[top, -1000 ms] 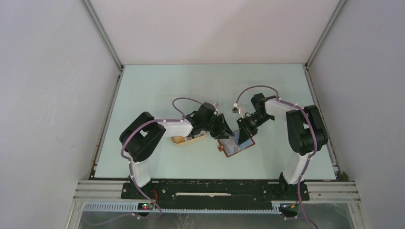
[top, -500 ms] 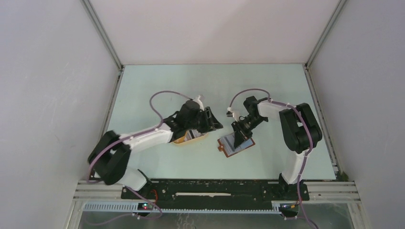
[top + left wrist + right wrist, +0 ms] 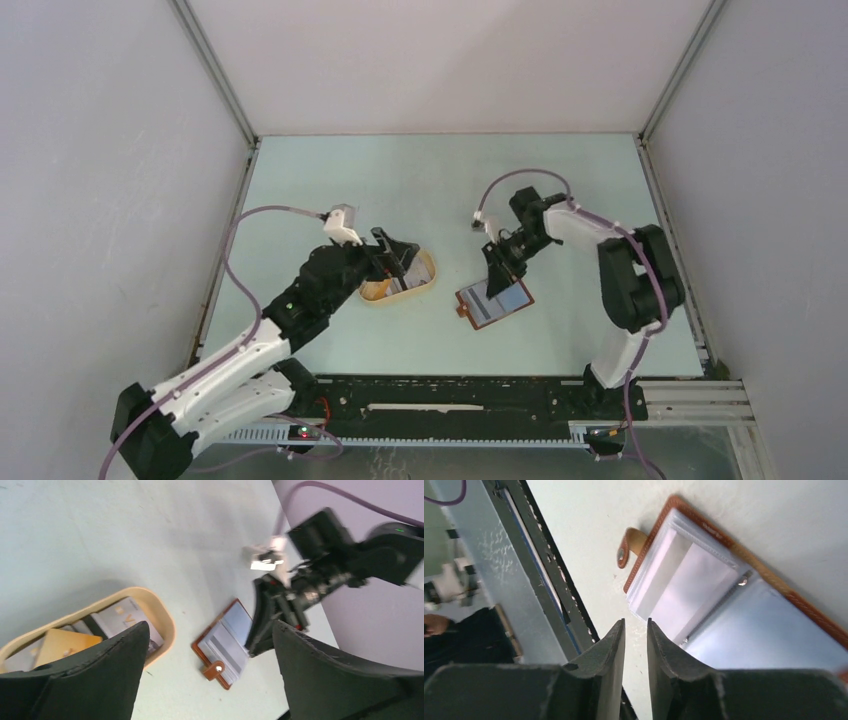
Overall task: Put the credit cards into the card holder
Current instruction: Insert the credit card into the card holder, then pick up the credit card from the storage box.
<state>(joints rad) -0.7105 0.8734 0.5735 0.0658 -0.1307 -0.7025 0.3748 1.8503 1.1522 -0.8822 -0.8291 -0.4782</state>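
We judge one card placed: the left gripper hangs wide and empty over the cream tray; the right gripper, nearly closed on nothing, hovers at the open card holder; the other credit cards lie in the tray, one pocket seemingly filled.

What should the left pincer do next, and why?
Probably keep drawing back, open and empty, toward its own side. The left pincer hangs wide open and empty above the tray, where the other cards lie, and the card holder lies open beside it with a card in its pocket, with the right pincer at its edge.
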